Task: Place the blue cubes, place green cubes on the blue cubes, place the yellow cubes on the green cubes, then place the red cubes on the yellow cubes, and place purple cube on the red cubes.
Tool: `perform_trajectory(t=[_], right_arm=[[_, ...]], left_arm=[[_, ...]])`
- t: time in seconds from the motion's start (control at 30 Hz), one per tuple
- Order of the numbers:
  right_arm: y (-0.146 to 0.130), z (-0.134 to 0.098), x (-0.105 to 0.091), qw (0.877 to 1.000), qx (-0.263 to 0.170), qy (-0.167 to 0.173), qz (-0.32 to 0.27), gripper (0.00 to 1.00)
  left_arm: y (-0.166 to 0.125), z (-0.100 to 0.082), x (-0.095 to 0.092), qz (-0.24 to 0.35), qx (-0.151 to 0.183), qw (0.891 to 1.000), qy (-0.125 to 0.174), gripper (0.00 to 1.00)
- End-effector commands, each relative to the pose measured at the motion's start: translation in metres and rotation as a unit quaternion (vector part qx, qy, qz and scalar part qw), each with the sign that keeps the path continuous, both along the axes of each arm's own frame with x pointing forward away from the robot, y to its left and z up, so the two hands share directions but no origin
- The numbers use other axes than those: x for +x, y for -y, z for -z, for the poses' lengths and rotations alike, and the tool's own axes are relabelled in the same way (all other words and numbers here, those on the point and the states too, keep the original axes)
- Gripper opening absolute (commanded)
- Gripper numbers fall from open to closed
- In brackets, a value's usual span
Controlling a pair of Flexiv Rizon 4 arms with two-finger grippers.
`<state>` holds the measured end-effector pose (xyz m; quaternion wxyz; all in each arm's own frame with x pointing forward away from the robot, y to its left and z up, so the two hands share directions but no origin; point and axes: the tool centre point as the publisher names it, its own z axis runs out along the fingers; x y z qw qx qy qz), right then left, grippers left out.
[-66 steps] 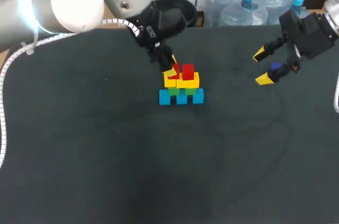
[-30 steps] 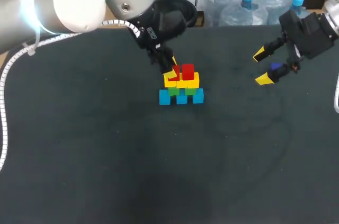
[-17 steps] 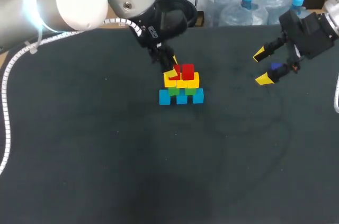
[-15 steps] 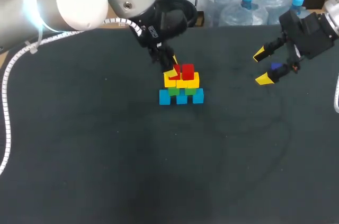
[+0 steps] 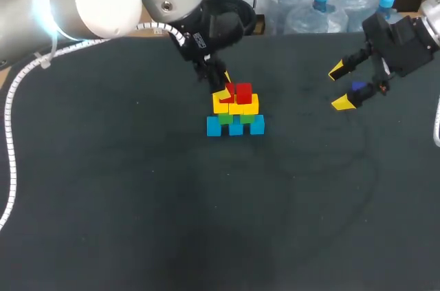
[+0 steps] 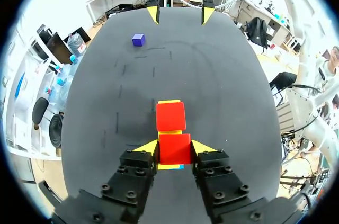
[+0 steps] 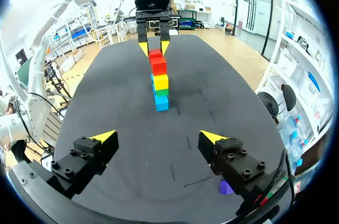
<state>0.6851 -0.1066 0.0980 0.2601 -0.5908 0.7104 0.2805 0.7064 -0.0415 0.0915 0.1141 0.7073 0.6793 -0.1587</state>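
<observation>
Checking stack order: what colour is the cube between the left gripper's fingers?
Red cube, clearest in the left wrist view.

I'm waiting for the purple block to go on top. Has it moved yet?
No. The purple block stays in the same spot, just as far from the block tower as before.

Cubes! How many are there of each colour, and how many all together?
Blue cubes: 3
Green cubes: 2
Yellow cubes: 3 (packed close together, so this count is the least sure)
Red cubes: 2
Purple cube: 1
Total: 11 cubes
</observation>
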Motion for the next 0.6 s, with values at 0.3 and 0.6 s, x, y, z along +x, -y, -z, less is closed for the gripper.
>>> perform_trajectory(t=[0.3, 0.6], right_arm=[[-0.0003, 0.0008, 0.0010, 1.000, 0.001, 0.000, -0.001, 1.00], [-0.0003, 0.0008, 0.0010, 1.000, 0.001, 0.000, -0.001, 1.00]], left_arm=[[0.0015, 0.0007, 0.0043, 0.003, 0.002, 1.000, -0.004, 0.00], [0.0014, 0.0018, 0.0032, 0.002, 0.001, 1.000, -0.005, 0.00]])
